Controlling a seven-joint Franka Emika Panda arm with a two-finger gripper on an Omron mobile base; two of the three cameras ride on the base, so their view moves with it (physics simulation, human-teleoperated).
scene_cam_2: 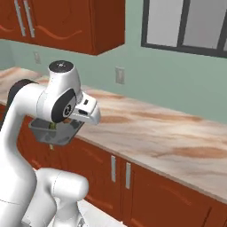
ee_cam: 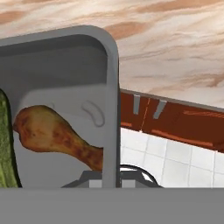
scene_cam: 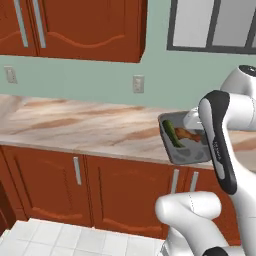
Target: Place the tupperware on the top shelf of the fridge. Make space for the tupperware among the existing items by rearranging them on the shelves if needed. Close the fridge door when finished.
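Hand (scene_cam: 192, 131) clamped shut on the tupperware (scene_cam: 179, 140) rim, container tilted, hanging off the hand above the tabletop (scene_cam: 75, 122) edge. Drumstick (ee_cam: 57, 138) and a green vegetable (ee_cam: 5, 144) inside. No fridge ahead of the hand, so the base probably has to turn first.

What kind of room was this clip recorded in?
A home-style kitchen, rendered. Reddish-brown wall cabinets hang over a marbled countertop with matching base cabinets below, and the gripper holds a grey tupperware with a chicken drumstick inside.
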